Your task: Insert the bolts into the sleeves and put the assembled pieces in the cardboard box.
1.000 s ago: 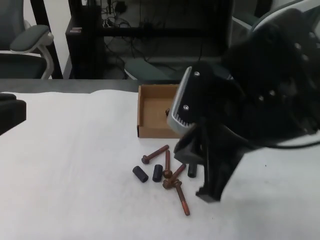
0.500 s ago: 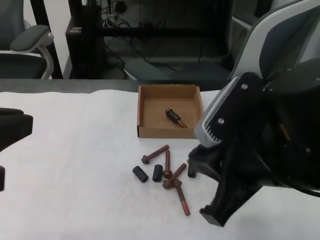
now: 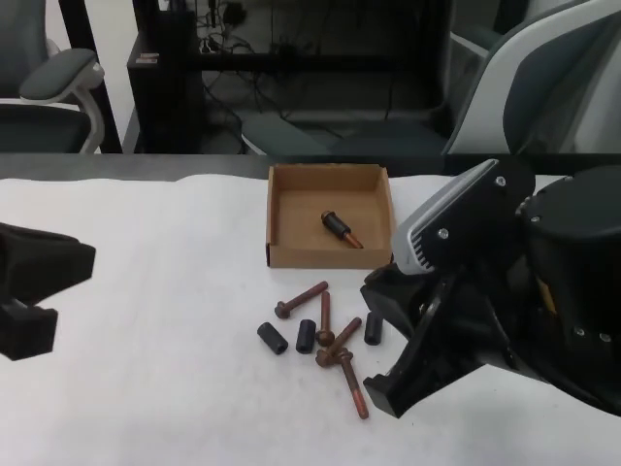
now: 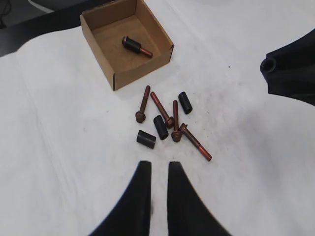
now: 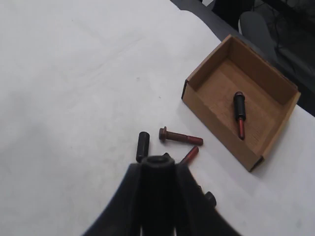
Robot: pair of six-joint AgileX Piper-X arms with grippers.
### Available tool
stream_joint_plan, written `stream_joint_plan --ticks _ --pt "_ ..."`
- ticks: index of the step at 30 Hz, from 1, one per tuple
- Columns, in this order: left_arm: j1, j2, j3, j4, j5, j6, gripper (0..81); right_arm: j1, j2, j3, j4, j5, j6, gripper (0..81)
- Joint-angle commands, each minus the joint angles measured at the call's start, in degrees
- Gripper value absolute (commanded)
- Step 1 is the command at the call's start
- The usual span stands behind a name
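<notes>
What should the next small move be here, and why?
Probably lower the left gripper onto the bolt lying clear of the others, near the cardboard box: the right gripper holds a sleeve, and the left hangs empty.

Right arm backed off; left arm advanced.

We find open cloth left of the loose bolts and sleeves. The right arm crowds their other side. The cardboard box stands just behind, open-topped.
</notes>
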Motion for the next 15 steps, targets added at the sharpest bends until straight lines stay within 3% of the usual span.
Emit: stream_joint_plan --ticks 1,6,15 --pt "-0.14 2.65 -0.74 -0.17 0.92 -0.06 13.6 0.12 -0.58 -0.05 -1.56 0.27 0.24 0.6" --pt "-3.21 9.89 -1.06 -0.17 0.92 -0.06 13.6 0.12 -0.58 -0.82 -0.61 -0.35 1.75 0.6" --pt "-12.35 29.61 -7.76 -0.17 -1.94 -0.06 13.6 -0.02 -0.58 -5.09 7.42 -0.35 1.74 0.6"
